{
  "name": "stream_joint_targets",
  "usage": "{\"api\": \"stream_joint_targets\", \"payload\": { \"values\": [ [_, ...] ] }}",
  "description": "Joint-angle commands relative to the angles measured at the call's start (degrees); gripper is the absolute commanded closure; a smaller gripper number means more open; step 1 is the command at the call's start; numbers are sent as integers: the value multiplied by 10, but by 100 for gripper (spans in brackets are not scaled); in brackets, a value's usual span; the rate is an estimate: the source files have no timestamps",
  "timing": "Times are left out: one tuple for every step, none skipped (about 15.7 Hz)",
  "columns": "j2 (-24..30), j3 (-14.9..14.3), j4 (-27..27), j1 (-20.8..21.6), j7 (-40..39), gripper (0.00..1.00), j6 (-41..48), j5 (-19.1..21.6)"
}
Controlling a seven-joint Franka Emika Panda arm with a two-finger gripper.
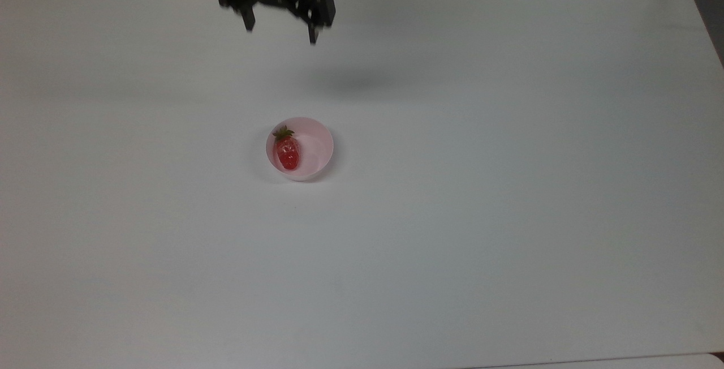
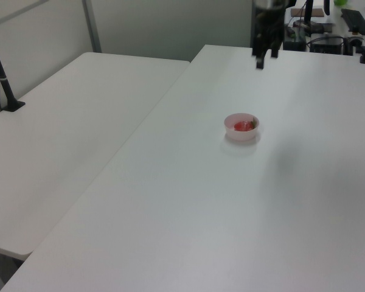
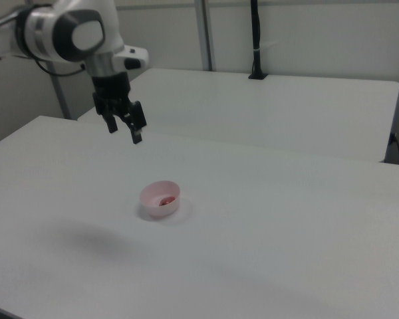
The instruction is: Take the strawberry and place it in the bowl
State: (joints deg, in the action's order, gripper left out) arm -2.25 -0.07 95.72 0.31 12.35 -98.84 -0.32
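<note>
The strawberry [image 1: 287, 152] lies inside the pink bowl [image 1: 320, 159], resting against the wall on the top view's left, green cap toward the table's [image 1: 509, 216] far edge. My gripper [image 1: 278, 29] hangs high near that far edge, fingers spread and empty, well apart from the bowl; I judge the placing done.

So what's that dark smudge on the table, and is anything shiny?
In the top view, the soft grey patch on the table below the gripper looks like the arm's shadow; the strawberry in the bowl shows small glossy highlights. In the right view, a similar blurry shadow lies to the right view's left of the bowl.
</note>
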Motion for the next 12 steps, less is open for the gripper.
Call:
{"api": "stream_joint_targets", "payload": {
  "values": [
    [44, -5, 19, 8, 11, 0, 38, 6],
    [50, -5, 21, 8, 4, 0, 39, 5],
    [49, -5, 22, 9, -12, 0, 35, 1],
    [46, -5, 22, 8, -38, 0, 32, -3],
    [45, -5, 21, 7, -70, 0, 24, -4],
    [45, -5, 22, 6, -98, 0, 16, -4],
    [45, -5, 21, 2, -114, 0, 12, -3],
    [46, -5, 20, 1, -116, 0, 8, -4],
    [46, -5, 19, 0, -116, 0, 3, -3],
    [46, -5, 19, 0, -115, 0, 1, -4],
    [45, -5, 19, 0, -116, 0, 0, -4],
    [47, -5, 19, 0, -119, 0, 2, -3]
  ]
}}
